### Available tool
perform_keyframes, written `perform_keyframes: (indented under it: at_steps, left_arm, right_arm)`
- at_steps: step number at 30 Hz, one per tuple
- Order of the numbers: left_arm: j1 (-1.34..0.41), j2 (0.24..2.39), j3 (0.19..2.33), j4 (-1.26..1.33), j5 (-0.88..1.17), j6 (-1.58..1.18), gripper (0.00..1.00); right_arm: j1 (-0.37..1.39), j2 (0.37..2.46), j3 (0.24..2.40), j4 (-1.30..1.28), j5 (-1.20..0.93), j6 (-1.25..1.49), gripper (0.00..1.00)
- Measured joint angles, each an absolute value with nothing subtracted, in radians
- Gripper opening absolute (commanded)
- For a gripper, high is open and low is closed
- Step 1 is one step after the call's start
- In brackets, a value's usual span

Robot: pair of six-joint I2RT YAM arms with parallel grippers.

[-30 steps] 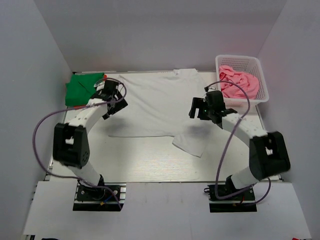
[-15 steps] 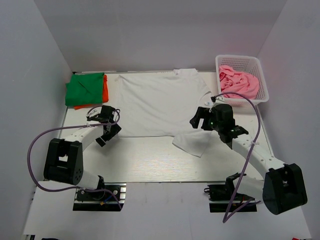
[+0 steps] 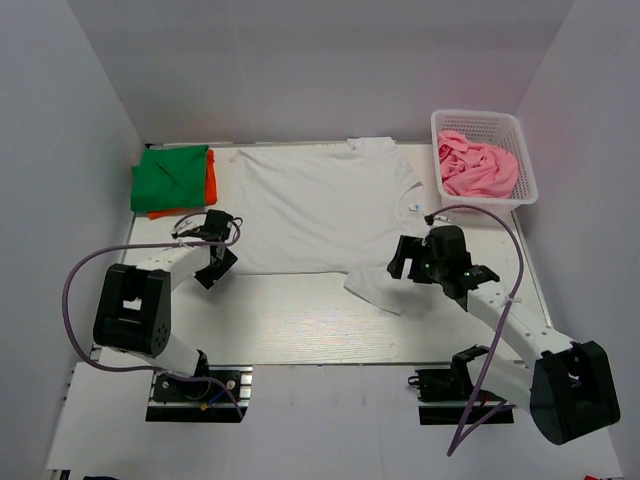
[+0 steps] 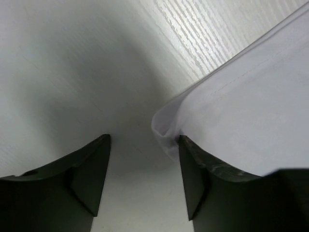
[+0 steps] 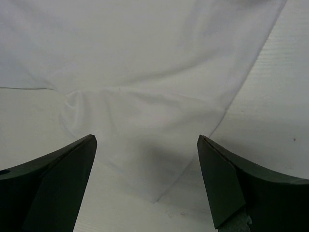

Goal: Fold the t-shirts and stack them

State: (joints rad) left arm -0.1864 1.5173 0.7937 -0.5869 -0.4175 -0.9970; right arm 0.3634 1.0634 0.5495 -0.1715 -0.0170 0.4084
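**A:** Pale wood-grain worktop point(image 3: 300, 330), plain grey walls point(image 3: 300, 70) round it. What's changed in the last sec?

**B:** Both arms are lower and nearer the front edge of the white t-shirt point(image 3: 320, 205). It lies spread flat mid-worktop, neck twd the right. The left end effector point(image 3: 215, 268) has come away from the far-left pile and is now down at the shirt's near-left hem corner point(image 4: 161, 128).

**A:** Gripping yet?

**B:** No. Its jaws are narrower than a sec ago but still apart. The corner lies against the inner face of one finger, w/ bare worktop between that and the other. The right end effector point(image 3: 408, 262) is spread wide, unchanged, and hovers over the sleeve at near-right.

**A:** Meaning for the task?

**B:** Prob. setting up a two-corner pickup for the 1st fold, w/ the left arm ahead of the right.

**A:** Other shirts?

**B:** The green t-shirt point(image 3: 168, 178) is folded on top of the orange t-shirt point(image 3: 211, 178) at far-left. The pink t-shirt point(image 3: 475, 168) is bunched in the white basket point(image 3: 476, 115) at far-right, unfolded.

**A:** Any writing?

**B:** Only a tiny blue label point(image 3: 412, 208) on the white shirt, too small to read. No brands visible.
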Motion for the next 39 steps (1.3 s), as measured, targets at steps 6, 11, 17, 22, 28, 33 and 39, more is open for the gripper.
perform_keyframes:
  at_steps: [6, 11, 17, 22, 28, 33, 39]
  left_arm:
    - [-0.185, 1.554, 0.823, -0.564, -0.423, -1.013, 0.14]
    - [-0.185, 1.566, 0.834, -0.560, -0.422, -1.012, 0.00]
    - [-0.185, 1.567, 0.835, -0.560, -0.416, -1.011, 0.00]
    - [-0.185, 1.567, 0.835, -0.558, -0.411, -1.006, 0.00]
    - [-0.185, 1.567, 0.833, -0.543, -0.406, -0.995, 0.00]
    - [-0.185, 1.565, 0.831, -0.534, -0.403, -0.988, 0.00]
    - [-0.185, 1.559, 0.826, -0.530, -0.398, -0.970, 0.00]
  right_arm:
    - [0.398, 1.054, 0.545, -0.258, 0.035, 0.416, 0.90]
    - [0.452, 1.055, 0.542, -0.325, 0.042, 0.450, 0.90]
    - [0.510, 1.106, 0.525, -0.350, -0.007, 0.513, 0.90]
    - [0.537, 1.136, 0.505, -0.351, -0.010, 0.554, 0.80]
    - [0.547, 1.178, 0.497, -0.293, -0.011, 0.587, 0.39]
    - [0.550, 1.204, 0.485, -0.248, 0.008, 0.622, 0.00]
    - [0.551, 1.188, 0.484, -0.244, 0.080, 0.639, 0.00]
